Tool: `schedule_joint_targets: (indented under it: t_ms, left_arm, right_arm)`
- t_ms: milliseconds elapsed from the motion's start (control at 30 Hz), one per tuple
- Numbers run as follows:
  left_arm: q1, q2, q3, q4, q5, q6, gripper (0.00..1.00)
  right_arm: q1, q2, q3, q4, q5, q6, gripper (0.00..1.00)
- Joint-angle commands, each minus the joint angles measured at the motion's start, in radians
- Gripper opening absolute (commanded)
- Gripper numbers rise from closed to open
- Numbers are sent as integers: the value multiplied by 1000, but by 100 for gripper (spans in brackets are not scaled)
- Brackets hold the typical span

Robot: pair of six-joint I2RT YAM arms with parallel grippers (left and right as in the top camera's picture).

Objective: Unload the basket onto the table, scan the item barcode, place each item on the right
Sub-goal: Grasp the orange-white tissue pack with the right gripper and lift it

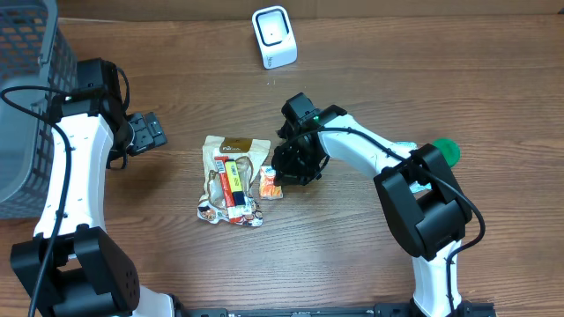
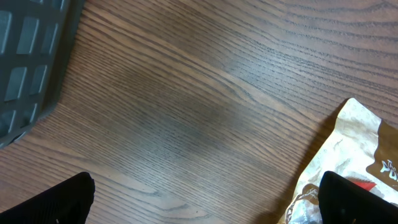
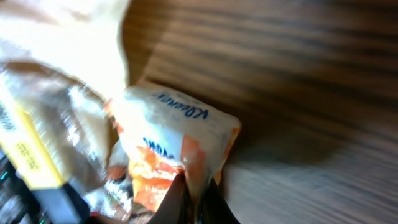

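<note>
A small white and orange tissue packet (image 1: 270, 182) (image 3: 171, 146) lies at the right edge of a larger tan pouch (image 1: 231, 179) (image 3: 56, 93) (image 2: 354, 162) in the middle of the table. My right gripper (image 1: 280, 176) (image 3: 194, 198) is shut on the small packet's crimped edge, its dark fingers (image 3: 174, 202) pinching the foil. A white barcode scanner (image 1: 274, 36) stands at the table's far edge. Well to the left, my left gripper (image 1: 148, 132) (image 2: 205, 202) hangs open over bare wood, nothing between its fingertips (image 2: 59, 199).
A grey mesh basket (image 1: 26, 97) (image 2: 31, 56) fills the far left corner. A yellow and black bar (image 1: 233, 180) lies on the tan pouch. A green round object (image 1: 447, 150) sits behind the right arm.
</note>
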Motion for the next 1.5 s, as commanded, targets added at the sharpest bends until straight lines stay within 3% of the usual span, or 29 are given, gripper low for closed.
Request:
schedule_joint_targets:
  t_ms: [0, 200, 367, 700, 1067, 1467]
  left_arm:
    - [-2, 8, 14, 1, -2, 15, 100]
    - [-2, 8, 14, 1, -1, 15, 100]
    - [-3, 8, 14, 1, -2, 15, 100]
    - [-3, 8, 14, 1, -2, 15, 100]
    - [-3, 8, 14, 1, -2, 15, 100]
    - [-3, 8, 14, 1, -2, 15, 100]
  right_arm:
    - [-59, -30, -14, -4, -219, -125, 4]
    - [-182, -46, -14, -87, -589, -390, 4]
    - [-257, -49, -14, -280, -864, -765, 4]
    - [-349, -49, -15, -827, -932, -1487, 4]
    - [-349, -51, -23, -835, -1030, -1487, 4]
    - [-349, -51, -23, -835, -1030, -1310, 4]
